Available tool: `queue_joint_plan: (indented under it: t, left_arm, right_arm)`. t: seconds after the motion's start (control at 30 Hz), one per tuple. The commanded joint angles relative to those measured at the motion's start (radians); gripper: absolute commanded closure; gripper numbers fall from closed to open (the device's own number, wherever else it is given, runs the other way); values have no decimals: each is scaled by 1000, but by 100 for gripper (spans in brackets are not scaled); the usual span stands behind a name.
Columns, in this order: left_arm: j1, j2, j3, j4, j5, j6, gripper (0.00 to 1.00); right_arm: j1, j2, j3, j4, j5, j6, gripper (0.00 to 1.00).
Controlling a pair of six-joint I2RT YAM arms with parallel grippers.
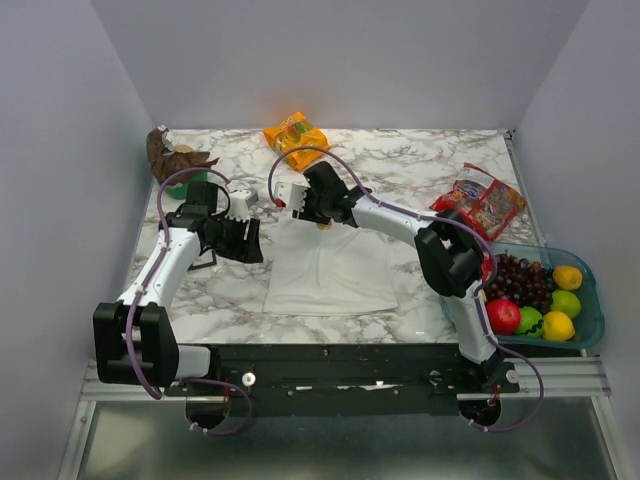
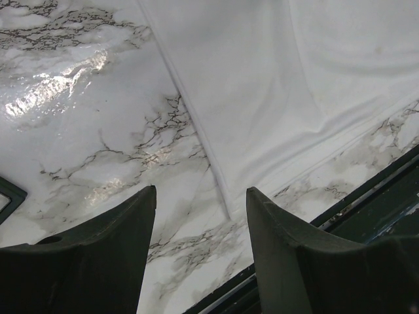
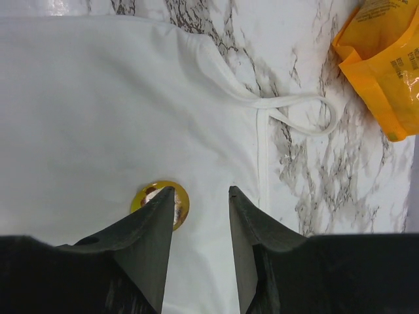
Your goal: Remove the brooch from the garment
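The garment [image 1: 330, 265] lies flat mid-table, brooch [image 3: 139, 198] at its far edge, so the right gripper [image 3: 200, 193] hangs there with jaws apart to pinch it, while the left gripper [image 2: 201, 190], also apart, hovers at the left edge, likely to pin cloth

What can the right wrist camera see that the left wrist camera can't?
Only the right wrist view shows the yellow brooch, partly behind a finger of the right gripper, plus a strap loop and the orange snack bag. Only the left wrist view shows the dark front rail and the left gripper. Both show the white garment on the marble table; both grippers are open.
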State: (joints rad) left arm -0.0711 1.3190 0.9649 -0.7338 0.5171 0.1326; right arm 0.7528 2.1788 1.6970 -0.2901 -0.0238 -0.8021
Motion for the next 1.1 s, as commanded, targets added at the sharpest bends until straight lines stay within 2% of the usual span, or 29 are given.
queue_joint_plan:
  t: [0.0,0.33,0.87,1.07]
  left_arm:
    - [5,13,5,16,34,-11,34]
    - [5,37,17,17,31,-8,34]
    - [5,83,32,42,47,-21,34]
    - [5,106,43,51,57,-30,34]
  right_arm:
    - [2,45,29,-37,-9,46,53]
    - [2,65,38,-95,-48,58,53]
    - [-7,58,32,-67,148,66,53]
    - [-9,52,62,-155,-13,96,53]
